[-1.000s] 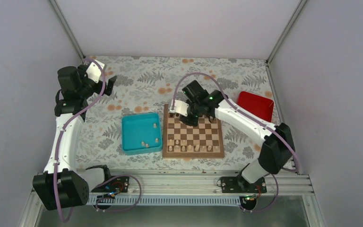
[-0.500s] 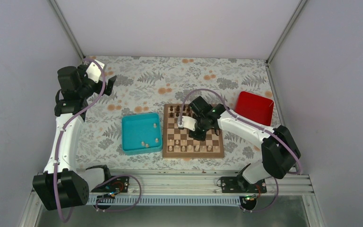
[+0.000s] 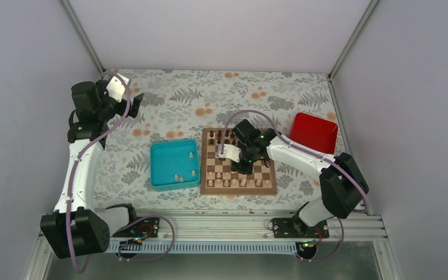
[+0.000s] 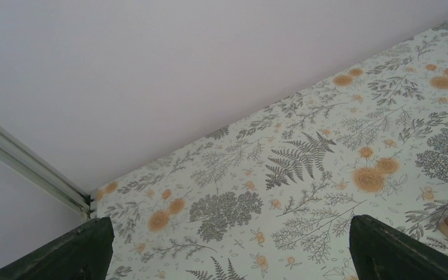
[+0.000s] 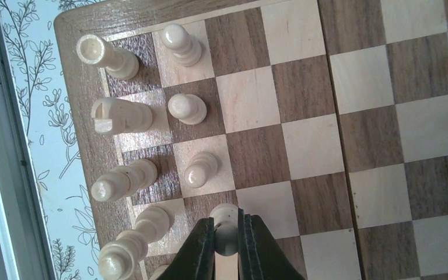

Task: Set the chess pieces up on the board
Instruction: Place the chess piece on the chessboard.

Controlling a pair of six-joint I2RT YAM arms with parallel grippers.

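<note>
- Right gripper (image 5: 226,228): closed on a pale pawn (image 5: 225,214), one finger pressed to each side of it.
- Pawn position: over the board (image 3: 239,189), in the second row from its 6 o'clock edge, in line with the pawns already standing there. Contact with the square cannot be told.
- Pale pieces (image 5: 122,115): two rows along the board's 6 o'clock edge, upright. Four more (image 3: 177,176) lie loose in the tray (image 3: 154,169).
- Tray: at 9 o'clock of the board, just beside it.
- Dark pieces (image 3: 219,135): a few at the board's 12 o'clock edge, toward its 9 o'clock side.
- Red box (image 3: 315,131): at 2 o'clock of the board, apart from it.
- Left gripper (image 3: 134,104): jaws spread wide, holding nothing, raised over the cloth (image 4: 303,175) at 10 o'clock of the board, well apart from it.
</note>
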